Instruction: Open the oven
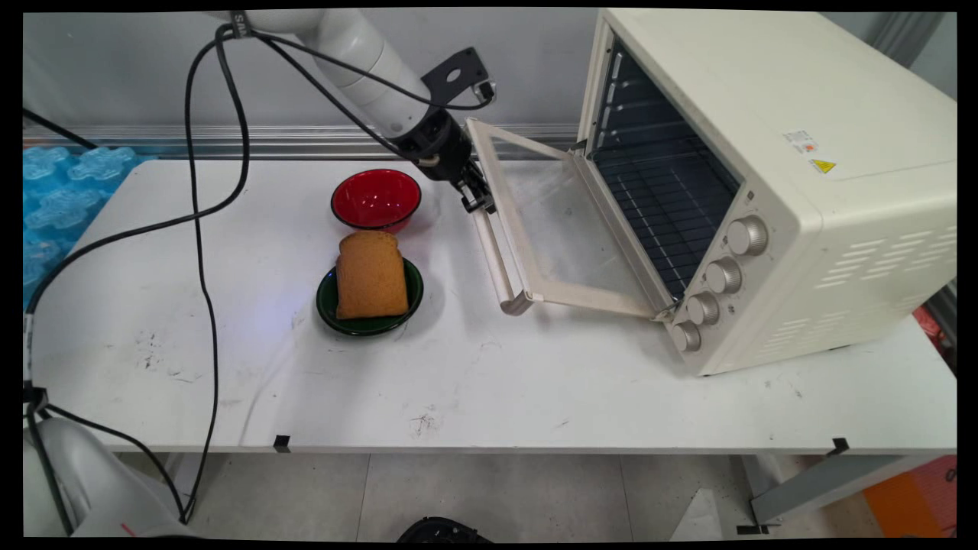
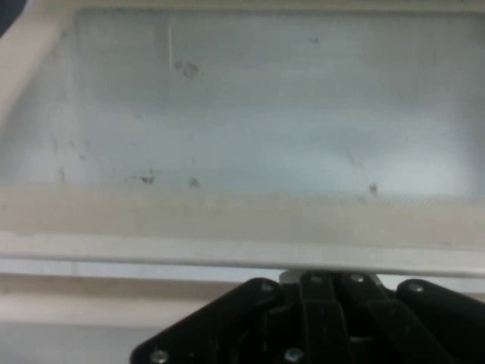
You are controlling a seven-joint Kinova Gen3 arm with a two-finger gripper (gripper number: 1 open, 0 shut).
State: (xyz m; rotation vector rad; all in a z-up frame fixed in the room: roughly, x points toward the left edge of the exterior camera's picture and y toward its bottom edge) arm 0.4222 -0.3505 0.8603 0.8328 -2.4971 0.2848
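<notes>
The tool (image 1: pixel 475 200) sits at the handle (image 1: pixel 493 256) of the cream toaster oven (image 1: pixel 772 183), right of frame; whether it grips cannot be told. The glass door (image 1: pixel 561 221) hangs open. Centre-left on the desk (image 1: pixel 474 382): a red bowl (image 1: pixel 375 198), and toast (image 1: pixel 370 275) on a green plate (image 1: pixel 367 322).

Lab: robot arm (image 1: pixel 359 61), cabled, at scuffed table (image 1: pixel 458 382).
</notes>
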